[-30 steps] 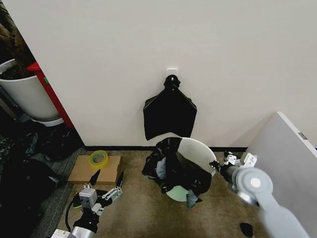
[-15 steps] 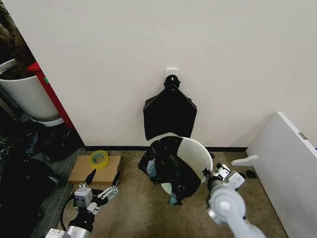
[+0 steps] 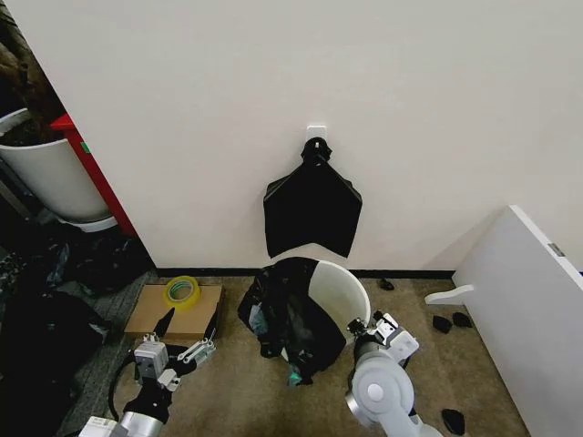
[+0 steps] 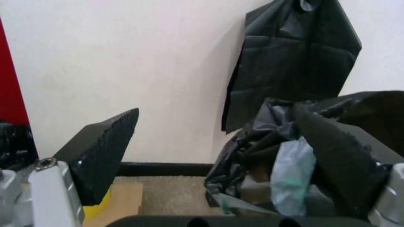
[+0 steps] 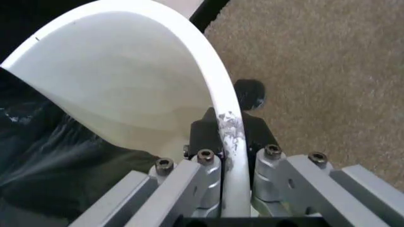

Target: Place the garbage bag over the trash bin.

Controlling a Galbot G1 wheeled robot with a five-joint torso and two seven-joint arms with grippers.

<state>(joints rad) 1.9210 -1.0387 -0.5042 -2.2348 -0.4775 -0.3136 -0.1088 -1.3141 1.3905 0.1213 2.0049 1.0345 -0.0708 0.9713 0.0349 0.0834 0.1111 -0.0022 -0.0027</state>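
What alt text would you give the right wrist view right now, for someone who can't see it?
The right gripper is shut on the rolled rim of the white trash bin, one finger inside the wall and one outside. The black garbage bag is draped over part of the bin's mouth, brown carpet beyond.

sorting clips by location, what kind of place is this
Probably an indoor office or lab corner: carpeted floor meeting a plain white wall, a potted plant beside it, and a cardboard box lying on the floor.

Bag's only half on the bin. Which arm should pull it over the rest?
Probably the left: left gripper is open and free beside the garbage bag. Right gripper is shut on the trash bin rim, steadying it.
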